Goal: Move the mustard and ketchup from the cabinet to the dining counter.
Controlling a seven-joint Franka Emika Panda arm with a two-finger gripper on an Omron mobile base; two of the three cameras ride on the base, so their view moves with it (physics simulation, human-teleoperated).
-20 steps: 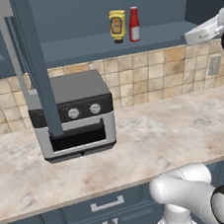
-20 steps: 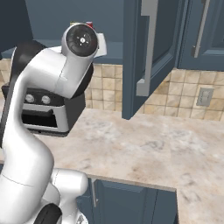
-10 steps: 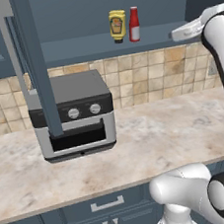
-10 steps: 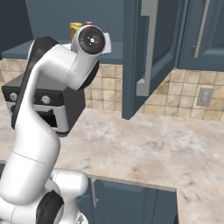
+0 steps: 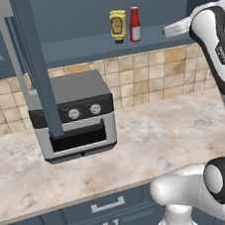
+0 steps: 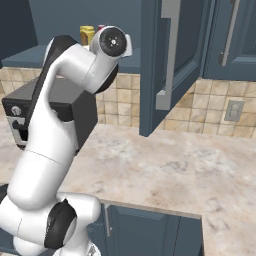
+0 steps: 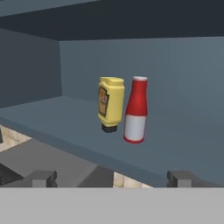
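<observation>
Fingers [image 7: 112, 178] spread wide, empty, short of the cabinet [image 7: 183, 78] shelf. Mustard [image 7: 110, 104] and ketchup [image 7: 136, 116] upright on that shelf, mustard just left of ketchup.

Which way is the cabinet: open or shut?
Open. The cabinet has its doors swung outward, so the mustard and ketchup stand exposed on its shelf.

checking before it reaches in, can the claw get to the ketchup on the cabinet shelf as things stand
Probably yes. The claw is open and faces the ketchup with nothing between them. The mustard stands close beside it, so it might get nudged.
</observation>
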